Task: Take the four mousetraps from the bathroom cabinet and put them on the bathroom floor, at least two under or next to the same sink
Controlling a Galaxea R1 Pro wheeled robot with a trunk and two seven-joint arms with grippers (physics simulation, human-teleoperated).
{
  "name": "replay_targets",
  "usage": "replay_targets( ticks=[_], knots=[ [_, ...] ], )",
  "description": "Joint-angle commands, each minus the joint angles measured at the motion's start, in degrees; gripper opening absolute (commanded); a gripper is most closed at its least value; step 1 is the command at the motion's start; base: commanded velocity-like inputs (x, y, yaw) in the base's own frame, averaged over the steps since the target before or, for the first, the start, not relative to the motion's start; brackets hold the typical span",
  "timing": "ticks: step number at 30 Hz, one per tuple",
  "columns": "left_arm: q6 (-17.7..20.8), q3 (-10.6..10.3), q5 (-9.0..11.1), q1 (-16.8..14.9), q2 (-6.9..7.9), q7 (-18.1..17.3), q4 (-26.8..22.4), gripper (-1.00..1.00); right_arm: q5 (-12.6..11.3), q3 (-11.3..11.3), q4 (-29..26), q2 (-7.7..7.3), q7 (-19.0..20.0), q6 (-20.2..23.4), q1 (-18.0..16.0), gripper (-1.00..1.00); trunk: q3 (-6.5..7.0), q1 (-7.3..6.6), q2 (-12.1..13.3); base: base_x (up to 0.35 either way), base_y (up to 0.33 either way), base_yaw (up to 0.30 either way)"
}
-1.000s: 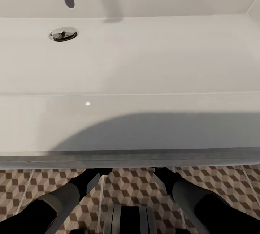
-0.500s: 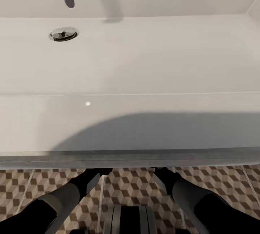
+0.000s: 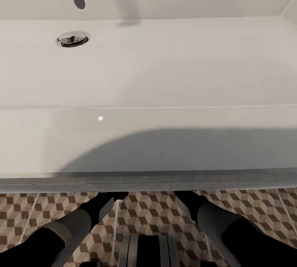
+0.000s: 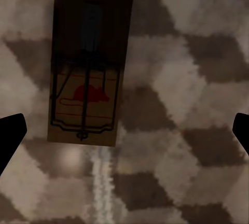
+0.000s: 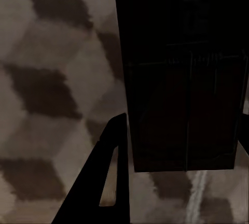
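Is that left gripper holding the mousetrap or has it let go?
Let go: the mousetrap lies flat on the bathroom floor, with the left gripper spread wide apart.

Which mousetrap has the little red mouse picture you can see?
The mousetrap lying on the tiled floor under the left hand shows it. The other mousetrap, by the right hand, is too dark to tell.

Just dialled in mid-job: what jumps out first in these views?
The wide white rectangular sink with its chrome drain spans the head view, both arms reaching beneath its front edge. Under it, a tan wooden mousetrap with a red mouse print lies on the cube-patterned floor tiles between the open left gripper's fingertips.
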Motion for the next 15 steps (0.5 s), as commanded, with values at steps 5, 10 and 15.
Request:
replay_targets(
  ticks=[5,10,15],
  knots=[
    [0.3,-0.5,0.5,0.0,0.03,0.4,-0.1,1.0,-0.6,0.1,0.6,0.02,-0.6,2.9,-2.4,-1.0,-0.02,-0.01,0.0,0.0,0.0,0.0],
    [0.3,-0.5,0.5,0.0,0.03,0.4,-0.1,1.0,-1.4,-1.9,0.9,0.09,-0.6,6.0,-2.9,-1.0,-0.02,-0.01,0.0,0.0,0.0,0.0],
    [0.2,-0.5,0.5,0.0,-0.03,0.4,-0.1,1.0,-2.1,-3.1,1.0,0.16,-0.6,7.1,-3.7,-1.0,-0.02,-0.01,0.0,0.0,0.0,0.0]
  ],
)
